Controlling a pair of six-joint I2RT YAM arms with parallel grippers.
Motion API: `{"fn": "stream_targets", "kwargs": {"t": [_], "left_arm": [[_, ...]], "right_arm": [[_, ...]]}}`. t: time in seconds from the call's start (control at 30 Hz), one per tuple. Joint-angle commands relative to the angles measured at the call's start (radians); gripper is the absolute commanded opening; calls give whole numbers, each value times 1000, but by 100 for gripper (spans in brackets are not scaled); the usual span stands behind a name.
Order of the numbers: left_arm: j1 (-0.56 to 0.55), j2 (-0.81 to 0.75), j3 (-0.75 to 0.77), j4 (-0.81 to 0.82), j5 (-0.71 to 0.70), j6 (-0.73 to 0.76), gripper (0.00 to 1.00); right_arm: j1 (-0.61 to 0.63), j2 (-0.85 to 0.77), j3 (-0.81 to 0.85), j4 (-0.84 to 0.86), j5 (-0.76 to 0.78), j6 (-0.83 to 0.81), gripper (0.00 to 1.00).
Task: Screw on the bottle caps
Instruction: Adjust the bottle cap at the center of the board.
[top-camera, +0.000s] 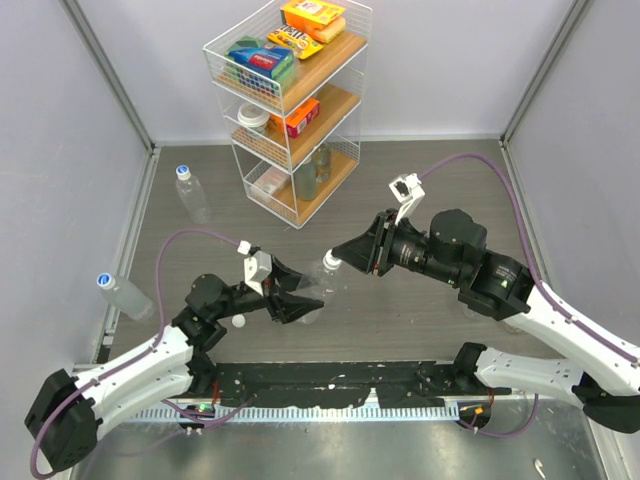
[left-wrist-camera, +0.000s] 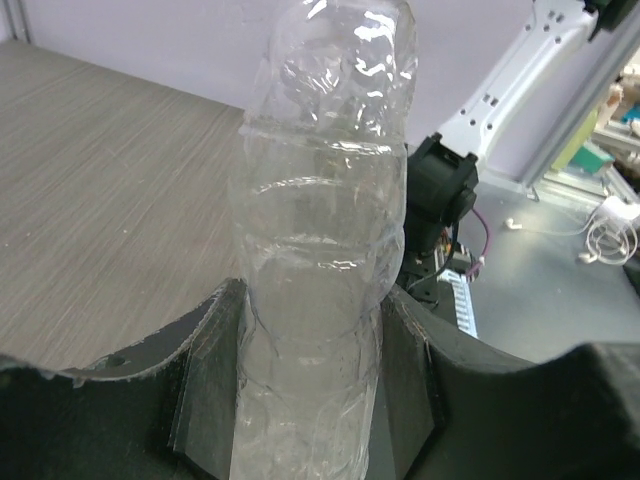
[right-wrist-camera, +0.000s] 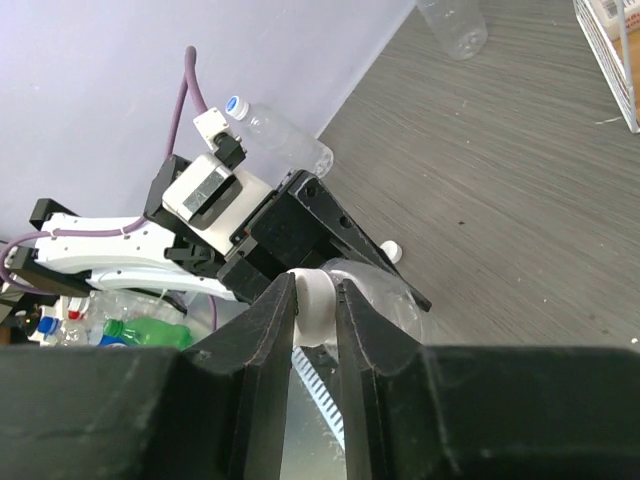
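Observation:
My left gripper (top-camera: 303, 301) is shut on the ribbed body of a clear bottle (top-camera: 318, 283) and holds it tilted above the table, neck toward the right arm. In the left wrist view the bottle (left-wrist-camera: 322, 230) fills the gap between the dark fingers (left-wrist-camera: 205, 380). My right gripper (top-camera: 339, 259) is shut on a white bottle cap (right-wrist-camera: 319, 312) that sits at the bottle's neck (right-wrist-camera: 385, 292). A loose white cap (top-camera: 239, 321) lies on the table by the left arm; it also shows in the right wrist view (right-wrist-camera: 391, 252).
A capped bottle (top-camera: 191, 197) stands at the far left. Another capped bottle (top-camera: 127, 296) stands by the left wall and shows in the right wrist view (right-wrist-camera: 283, 141). A wire shelf rack (top-camera: 291, 105) with boxes stands at the back.

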Motion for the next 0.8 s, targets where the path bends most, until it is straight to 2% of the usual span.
{"fn": "stream_targets", "kwargs": {"t": [0.0, 0.2, 0.4, 0.63, 0.77], "left_arm": [[7, -1, 26, 74, -43, -30, 5], [7, -30, 2, 96, 9, -15, 5], [7, -43, -3, 51, -60, -16, 5], [7, -64, 17, -113, -270, -15, 6], [7, -122, 20, -212, -425, -33, 5]], "right_arm": [[13, -4, 42, -36, 48, -52, 1], [13, 7, 50, -13, -39, -46, 1], [13, 8, 64, 30, -73, -35, 1], [13, -29, 55, 107, -108, 13, 1], [13, -59, 18, 78, -37, 23, 1]]}}
